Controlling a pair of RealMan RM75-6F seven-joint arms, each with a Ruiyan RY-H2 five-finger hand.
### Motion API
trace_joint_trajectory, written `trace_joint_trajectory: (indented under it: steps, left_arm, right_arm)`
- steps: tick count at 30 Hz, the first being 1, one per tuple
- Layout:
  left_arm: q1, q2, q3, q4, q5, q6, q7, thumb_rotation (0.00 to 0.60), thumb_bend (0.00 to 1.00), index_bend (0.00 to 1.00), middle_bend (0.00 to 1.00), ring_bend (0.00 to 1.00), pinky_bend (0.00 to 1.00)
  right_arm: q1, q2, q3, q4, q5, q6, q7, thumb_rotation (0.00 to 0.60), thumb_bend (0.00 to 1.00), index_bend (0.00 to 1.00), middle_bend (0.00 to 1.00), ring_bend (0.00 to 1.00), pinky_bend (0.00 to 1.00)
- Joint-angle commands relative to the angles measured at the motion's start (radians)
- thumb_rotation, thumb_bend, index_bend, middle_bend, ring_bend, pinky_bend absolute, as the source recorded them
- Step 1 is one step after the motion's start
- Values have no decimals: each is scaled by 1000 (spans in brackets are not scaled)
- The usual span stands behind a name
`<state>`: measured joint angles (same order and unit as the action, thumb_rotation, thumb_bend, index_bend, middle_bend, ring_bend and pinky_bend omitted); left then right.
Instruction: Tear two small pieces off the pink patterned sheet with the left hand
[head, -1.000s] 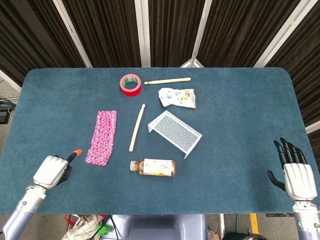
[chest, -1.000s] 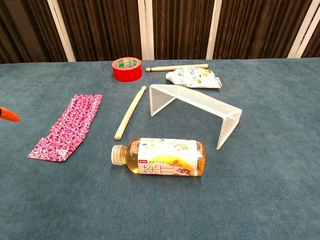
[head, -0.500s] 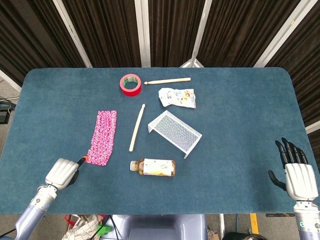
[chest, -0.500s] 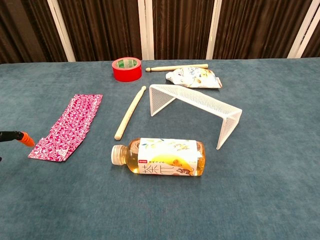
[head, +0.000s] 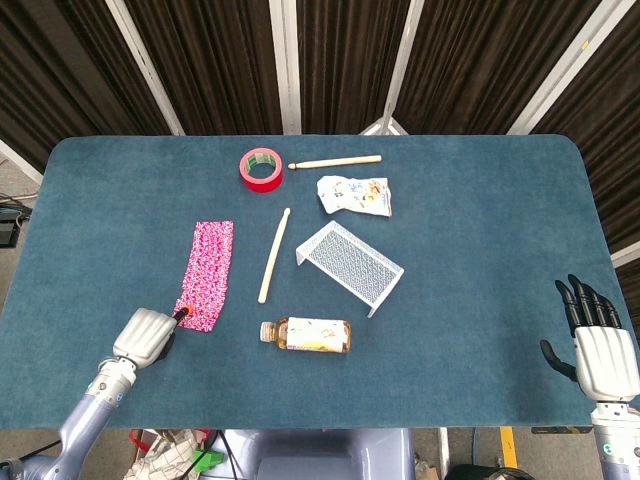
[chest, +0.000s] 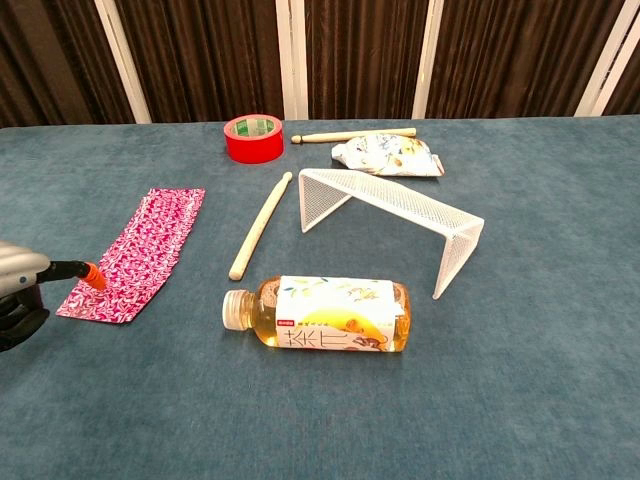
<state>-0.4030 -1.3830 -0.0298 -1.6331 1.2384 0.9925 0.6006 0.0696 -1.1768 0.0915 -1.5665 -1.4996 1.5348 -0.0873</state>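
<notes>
Two tears are required and none is made: the pink patterned sheet (head: 205, 275) lies whole and flat on the desk (head: 470, 230), at about 9 o'clock from the tea bottle (head: 307, 334).

Change noted: over the last second the left hand (head: 146, 336) has travelled from the desk's near-left edge toward 3 o'clock, and its orange fingertip (chest: 94, 276) now sits at the sheet's near corner. In the head view the tip overlaps the corner; whether it presses the paper or hovers just above cannot be told. Judgement: the approach is nearly complete and a pinch on that corner is the next requirement.

Left fingers: one extended toward the sheet, the rest tucked under the palm in the head view and cut off at the frame edge in the chest view; grasping nothing that shows, and nearly closed.

Right hand (head: 594, 348) hovers at the near-right edge, fingers straight, spread and released, holding nothing. It is absent from the chest view.

Nothing pins the sheet, so a one-handed tear may drag it rather than rip it.
</notes>
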Motion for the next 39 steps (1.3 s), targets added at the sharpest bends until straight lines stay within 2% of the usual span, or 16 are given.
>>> trace_joint_trajectory:
  steps: [1,14,29,39]
  left_arm:
    - [-6,-3,7,-2,-8,1,10,600,846,193,850,725,612]
    - [-32,-17,30,-13,-44,2,45,600,846,193,852,731,612]
    - [-4,11,81,-66,-62,62,93,600,846,193,852,731,612]
    - [-9,6,90,-67,-87,68,118,600,846,192,852,731,612]
  right_arm:
    - [0,0,-1,0,-1,-1,0,600,320,39,44,88,144]
    - [-3,0,1,2,4,1,5,600,321,39,44,88,144]
    - [-3,3,1,-2,1,2,15,600,321,39,44,88,144]
    - [-3,6,6,-3,7,1,26,600,320,39,44,88,144]
